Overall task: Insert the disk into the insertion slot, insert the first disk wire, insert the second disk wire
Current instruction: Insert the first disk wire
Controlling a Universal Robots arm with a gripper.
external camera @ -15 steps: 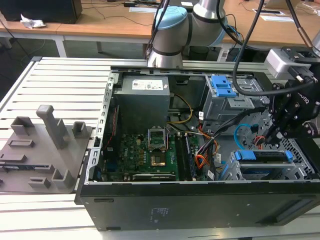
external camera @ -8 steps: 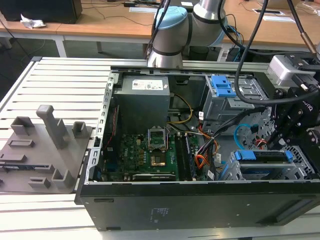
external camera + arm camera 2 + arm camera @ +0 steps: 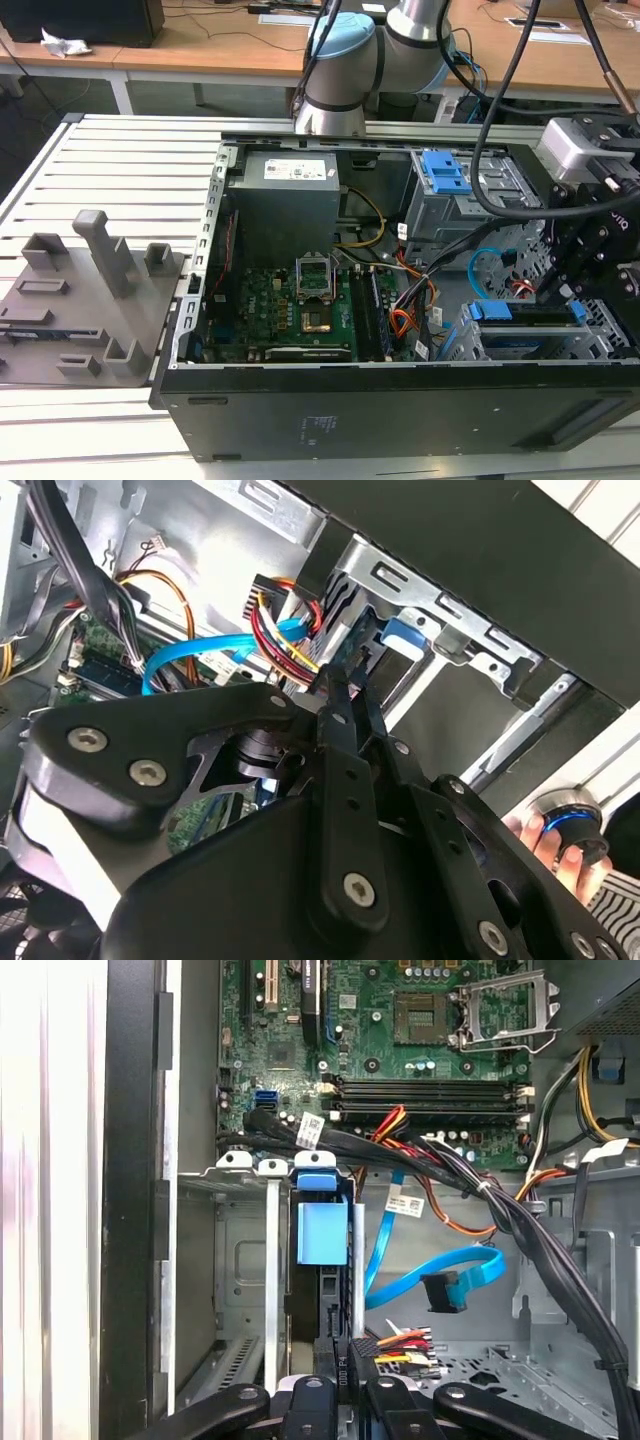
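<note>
The disk [image 3: 527, 318], silver with a bright blue bracket [image 3: 322, 1230], sits on edge inside the insertion slot [image 3: 600, 335], the perforated metal cage at the case's corner on the exterior view's right. My gripper [image 3: 340, 685] hangs over the disk's end with its fingers [image 3: 312, 1400] close together. Between them is a black plug [image 3: 345, 1358] with red, yellow and black leads [image 3: 290, 630], the first disk wire, pressed against the disk's end. The second disk wire [image 3: 440, 1278], a light-blue flat loop with a dark plug [image 3: 441, 1292], lies loose beside the cage.
A grey bay with a blue ribbed clip [image 3: 445, 172] stands behind the cage. A thick black cable bundle [image 3: 520, 1220] and orange-red cables [image 3: 402, 322] cross beside the motherboard [image 3: 300, 310]. A person's hand [image 3: 545, 842] holds a blue-ringed knob outside the case.
</note>
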